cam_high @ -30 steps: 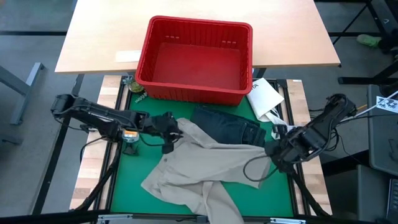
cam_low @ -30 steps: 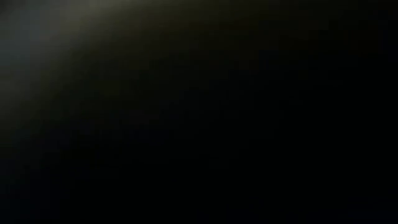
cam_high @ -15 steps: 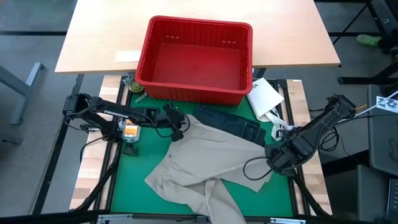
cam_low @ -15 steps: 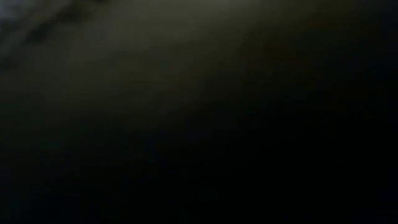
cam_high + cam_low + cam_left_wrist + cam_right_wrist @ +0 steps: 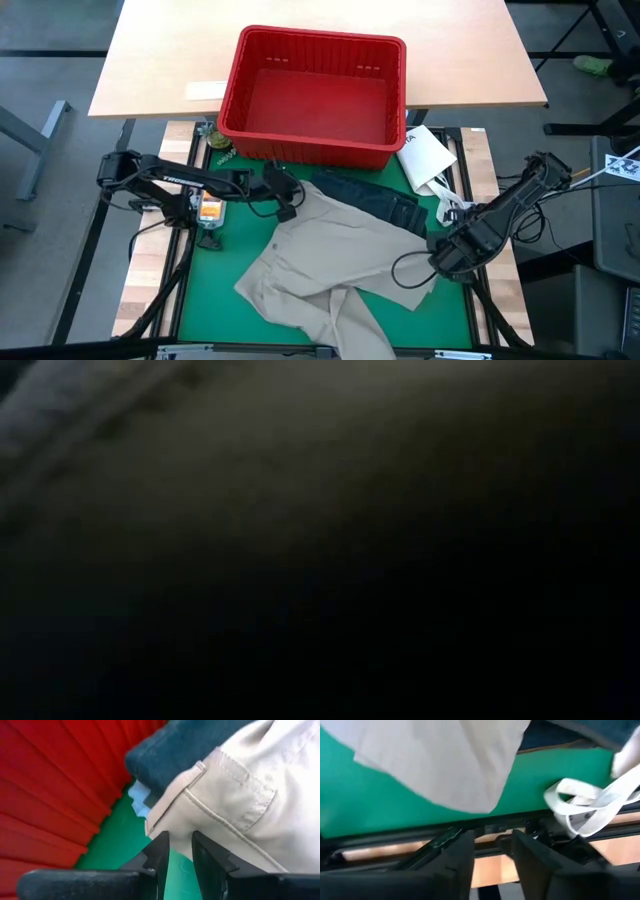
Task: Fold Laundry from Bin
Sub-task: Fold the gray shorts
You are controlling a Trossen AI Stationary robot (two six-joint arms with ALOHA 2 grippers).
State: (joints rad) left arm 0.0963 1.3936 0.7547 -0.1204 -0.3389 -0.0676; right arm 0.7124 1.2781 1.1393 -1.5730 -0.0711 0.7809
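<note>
Two left fingers (image 5: pixel 210 857) are open at the khaki trousers' (image 5: pixel 250 800) waistband edge.

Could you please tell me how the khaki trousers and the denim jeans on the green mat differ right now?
The khaki trousers are light tan; the denim jeans are dark blue. The khaki trousers lie spread across the mat's middle, mostly exposed, whereas the denim jeans sit nearer the red bin, partly covered by the khakis. The left gripper is open by the khakis' waistband; no gripper touches the jeans. Both are out of the bin, unfolded on the mat.
</note>
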